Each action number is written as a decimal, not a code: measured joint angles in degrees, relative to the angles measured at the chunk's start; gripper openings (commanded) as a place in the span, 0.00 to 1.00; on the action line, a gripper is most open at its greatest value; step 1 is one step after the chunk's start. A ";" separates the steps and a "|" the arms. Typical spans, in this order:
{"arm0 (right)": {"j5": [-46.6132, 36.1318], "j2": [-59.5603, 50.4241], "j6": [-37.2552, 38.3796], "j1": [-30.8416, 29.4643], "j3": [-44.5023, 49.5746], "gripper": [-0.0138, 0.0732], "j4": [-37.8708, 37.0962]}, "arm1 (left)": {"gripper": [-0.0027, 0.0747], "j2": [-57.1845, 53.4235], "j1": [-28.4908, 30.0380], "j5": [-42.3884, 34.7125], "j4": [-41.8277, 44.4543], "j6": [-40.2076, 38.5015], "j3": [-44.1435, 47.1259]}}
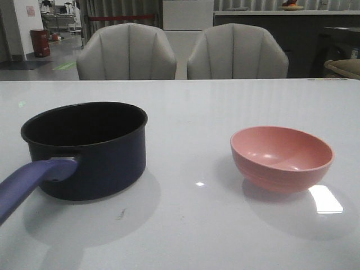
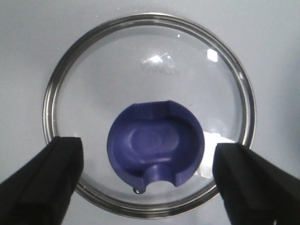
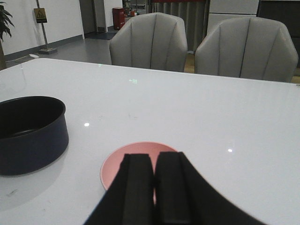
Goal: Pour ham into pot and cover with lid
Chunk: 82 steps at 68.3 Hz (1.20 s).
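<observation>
Ham: you can't see any; the pink bowl (image 1: 282, 158), right on the worktop (image 1: 197, 225), looks empty.
Pot (image 1: 87, 147): left, uncovered, ready for the lid.
Lid (image 2: 149, 115): flat beneath your left claw (image 2: 149, 180), spread wide astride the knob (image 2: 156, 144), gripping nothing.
Right claw (image 3: 152, 185): closed, empty, on the near side of the bowl.

White table (image 1: 191, 107) w/ pot (image 1: 90, 149), pink bowl (image 1: 281, 157), lid (image 2: 150, 61).

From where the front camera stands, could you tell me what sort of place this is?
Probably a showroom or office-like hall set up as a dining spot: a white table with two grey upholstered chairs, a pot and pink bowl, open floor behind.
</observation>
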 measured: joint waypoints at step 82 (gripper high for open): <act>0.00 0.00 0.00 0.00 0.00 0.35 0.00 | 0.35 7.41 0.00 -0.27 -0.17 1.03 -1.67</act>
